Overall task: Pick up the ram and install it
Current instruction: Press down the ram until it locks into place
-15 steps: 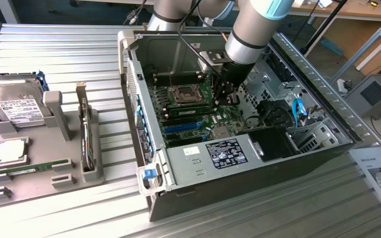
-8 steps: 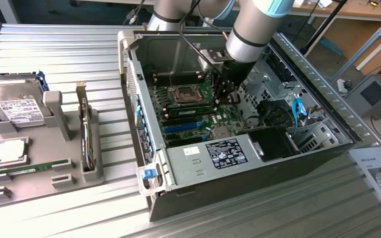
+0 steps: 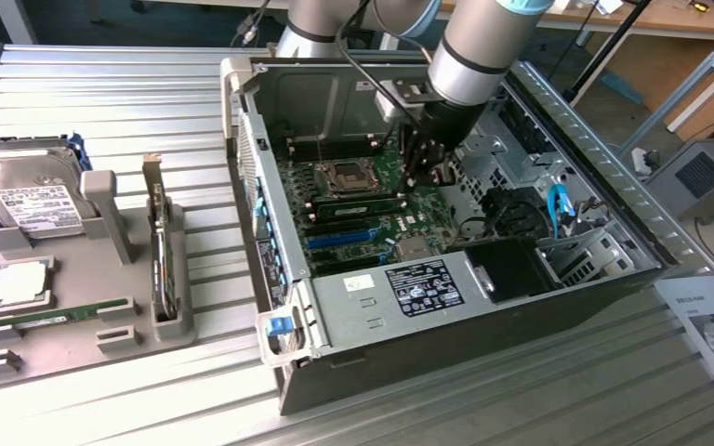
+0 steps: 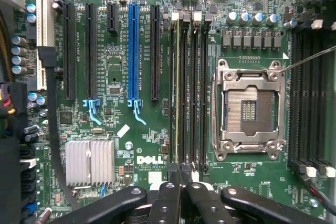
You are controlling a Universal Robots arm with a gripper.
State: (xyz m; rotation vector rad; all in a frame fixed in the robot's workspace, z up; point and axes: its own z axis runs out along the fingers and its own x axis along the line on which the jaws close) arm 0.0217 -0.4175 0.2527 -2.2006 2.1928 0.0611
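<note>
Mobo (image 4: pixel 113 61): ram (image 4: pixel 177 93) in slot at closed tool (image 4: pixel 181 176)

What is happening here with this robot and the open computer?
A robot arm reaches into the open computer case. Its gripper, shut, sits at one end of a ram stick standing in a slot on the motherboard near the processor socket. A second ram stick lies on the gray tray outside.
</note>
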